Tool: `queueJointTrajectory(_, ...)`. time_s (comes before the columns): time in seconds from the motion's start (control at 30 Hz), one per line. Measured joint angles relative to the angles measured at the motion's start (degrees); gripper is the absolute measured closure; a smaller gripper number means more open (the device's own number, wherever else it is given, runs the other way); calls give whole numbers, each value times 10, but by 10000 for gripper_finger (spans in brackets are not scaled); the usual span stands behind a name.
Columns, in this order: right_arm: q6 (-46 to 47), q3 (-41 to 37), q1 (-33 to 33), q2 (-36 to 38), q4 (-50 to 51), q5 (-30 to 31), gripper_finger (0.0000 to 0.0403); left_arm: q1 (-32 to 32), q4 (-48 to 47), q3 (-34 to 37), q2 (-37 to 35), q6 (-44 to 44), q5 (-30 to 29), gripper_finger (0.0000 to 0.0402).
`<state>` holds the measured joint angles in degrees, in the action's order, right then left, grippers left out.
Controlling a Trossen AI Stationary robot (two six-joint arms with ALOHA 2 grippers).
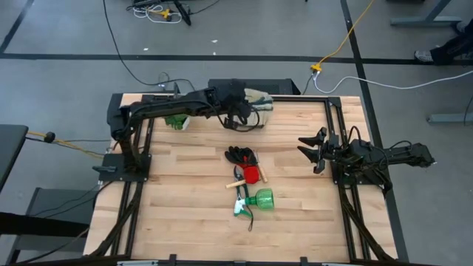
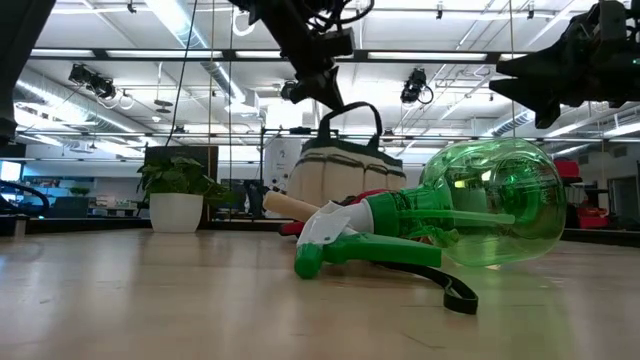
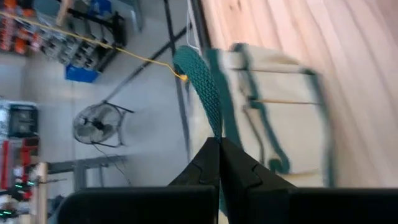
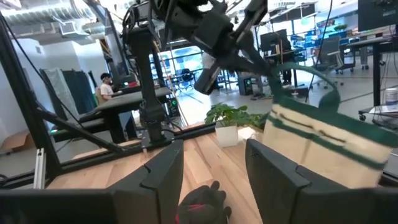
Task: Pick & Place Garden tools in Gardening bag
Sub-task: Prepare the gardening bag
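Left gripper [image 3: 219, 163] seen pinched shut on green loop handle [image 3: 200, 87], gardening bag [image 1: 259, 103] at table's far edge likely being positioned. Right gripper [image 1: 314, 151] partly open, empty. Garden tools [image 1: 250, 183] piled mid-table, unbagged.

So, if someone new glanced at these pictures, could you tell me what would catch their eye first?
Probably the left gripper at the table's far edge, shut on a green loop handle of the beige gardening bag. Next, the green spray bottle lying on its side mid-table, with the red-headed hand tool and black gloves just beyond it. The right gripper hovers open on the right.
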<state>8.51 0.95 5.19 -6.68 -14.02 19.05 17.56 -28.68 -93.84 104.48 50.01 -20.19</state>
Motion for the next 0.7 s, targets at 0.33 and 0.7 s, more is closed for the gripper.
queueJointTrajectory(0.33, -4, 0, 0, -2, 4, 0, 230, -11, -28, 0, 43, -32, 20, 400)
queueJointTrajectory(0.7, -3, 0, 0, -2, 4, 0, 230, -37, -69, 0, 40, -89, 52, 400)
